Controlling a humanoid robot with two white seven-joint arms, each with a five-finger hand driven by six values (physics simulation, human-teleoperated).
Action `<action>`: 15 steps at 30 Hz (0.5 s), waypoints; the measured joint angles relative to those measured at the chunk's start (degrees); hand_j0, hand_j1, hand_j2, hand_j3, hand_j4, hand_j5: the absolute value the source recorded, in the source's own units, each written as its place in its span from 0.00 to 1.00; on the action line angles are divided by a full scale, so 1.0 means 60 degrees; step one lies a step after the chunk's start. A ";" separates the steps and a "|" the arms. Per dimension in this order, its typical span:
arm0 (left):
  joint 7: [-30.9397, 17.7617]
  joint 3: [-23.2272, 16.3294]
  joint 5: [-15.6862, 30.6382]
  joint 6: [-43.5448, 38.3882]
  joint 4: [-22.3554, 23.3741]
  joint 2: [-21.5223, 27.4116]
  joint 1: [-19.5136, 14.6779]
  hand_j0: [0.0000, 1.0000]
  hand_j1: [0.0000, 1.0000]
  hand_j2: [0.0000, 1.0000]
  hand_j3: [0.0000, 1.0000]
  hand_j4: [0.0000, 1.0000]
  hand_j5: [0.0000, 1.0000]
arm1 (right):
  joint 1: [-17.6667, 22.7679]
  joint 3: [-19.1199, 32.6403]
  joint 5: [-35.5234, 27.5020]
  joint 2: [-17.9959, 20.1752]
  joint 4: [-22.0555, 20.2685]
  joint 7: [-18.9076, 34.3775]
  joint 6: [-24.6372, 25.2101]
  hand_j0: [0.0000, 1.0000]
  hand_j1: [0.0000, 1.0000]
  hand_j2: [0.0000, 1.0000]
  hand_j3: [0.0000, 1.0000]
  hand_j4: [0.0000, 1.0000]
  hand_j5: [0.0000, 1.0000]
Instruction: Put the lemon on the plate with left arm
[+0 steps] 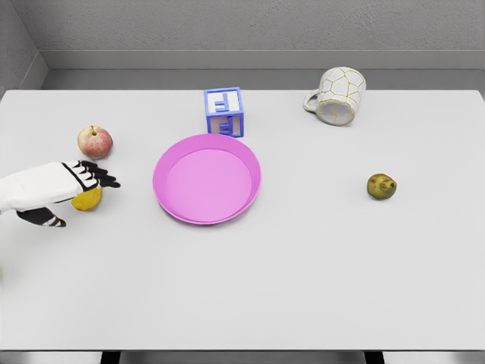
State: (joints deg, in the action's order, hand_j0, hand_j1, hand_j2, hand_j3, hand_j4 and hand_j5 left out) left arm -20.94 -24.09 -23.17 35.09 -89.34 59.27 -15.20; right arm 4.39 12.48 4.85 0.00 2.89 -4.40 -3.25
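Note:
The yellow lemon (88, 199) lies on the white table at the far left, partly covered by my left hand (79, 196). The hand reaches in from the left edge. Its fingers (97, 176) stretch out over the top of the lemon and the thumb (45, 218) sits below and to the left, so the hand is open around the fruit without closing on it. The pink plate (170, 155) rests near the table's middle, to the right of the lemon, with nothing on it. My right arm does not show.
A red apple (95, 142) sits just behind the left hand. A blue-and-white cube (224, 111) stands at the plate's far rim. A white mug with yellow cracks (338, 95) is at the back right, and a greenish-brown fruit (381, 186) at the right.

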 measured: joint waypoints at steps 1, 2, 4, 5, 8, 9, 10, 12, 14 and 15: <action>-0.0004 -0.0037 -0.0126 0.0000 0.0206 -0.0193 -0.0015 1.00 1.00 1.00 1.00 1.00 1.00 | 0.0000 0.0000 0.0000 0.0000 0.0000 0.0000 0.0000 1.00 1.00 1.00 1.00 1.00 1.00; -0.0008 -0.0065 -0.0225 0.0001 0.0406 -0.0364 -0.0015 1.00 1.00 1.00 1.00 1.00 1.00 | 0.0000 0.0000 0.0000 0.0000 0.0000 0.0000 0.0000 1.00 1.00 1.00 1.00 1.00 1.00; -0.0011 -0.0096 -0.0345 0.0001 0.0691 -0.0586 -0.0088 1.00 1.00 1.00 1.00 1.00 1.00 | 0.0000 0.0000 0.0000 0.0000 0.0000 0.0000 -0.0001 1.00 1.00 1.00 1.00 1.00 1.00; -0.0012 -0.0098 -0.0377 0.0001 0.0826 -0.0653 -0.0132 1.00 1.00 1.00 1.00 1.00 1.00 | -0.0015 0.0000 0.0000 0.0000 0.0000 0.0000 0.0000 1.00 1.00 1.00 1.00 1.00 1.00; -0.0006 -0.0071 -0.0402 -0.0001 0.1051 -0.0767 -0.0498 1.00 1.00 1.00 1.00 1.00 1.00 | 0.0000 0.0000 0.0000 0.0000 0.0000 0.0000 -0.0001 1.00 1.00 1.00 1.00 1.00 1.00; -0.0004 -0.0071 -0.0408 -0.0002 0.1093 -0.0812 -0.0630 1.00 1.00 1.00 1.00 1.00 1.00 | 0.0000 0.0000 0.0000 0.0000 0.0000 0.0000 -0.0001 1.00 1.00 1.00 1.00 1.00 1.00; -0.0005 -0.0079 -0.0422 -0.0001 0.1123 -0.0858 -0.0645 1.00 1.00 1.00 1.00 1.00 1.00 | -0.0015 0.0000 0.0000 0.0000 0.0000 0.0000 0.0000 1.00 1.00 1.00 1.00 1.00 1.00; -0.0008 -0.0097 -0.0442 0.0000 0.1158 -0.0948 -0.0645 1.00 1.00 1.00 1.00 1.00 1.00 | 0.0000 0.0000 0.0000 0.0000 0.0000 0.0000 0.0000 1.00 1.00 1.00 1.00 1.00 1.00; -0.0011 -0.0118 -0.0492 0.0000 0.1176 -0.1028 -0.0645 1.00 1.00 1.00 1.00 1.00 1.00 | 0.0000 0.0000 0.0000 0.0000 0.0000 0.0000 0.0000 1.00 1.00 1.00 1.00 1.00 1.00; -0.0013 -0.0132 -0.0524 0.0000 0.1182 -0.1053 -0.0659 1.00 1.00 1.00 1.00 1.00 1.00 | 0.0000 0.0000 0.0000 0.0000 0.0000 0.0000 0.0000 1.00 1.00 1.00 1.00 1.00 1.00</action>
State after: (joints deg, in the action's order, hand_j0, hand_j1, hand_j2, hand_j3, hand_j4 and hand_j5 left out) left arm -21.02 -24.88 -26.31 35.09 -82.24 52.95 -19.16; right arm 4.39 12.48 4.85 0.00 2.89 -4.40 -3.25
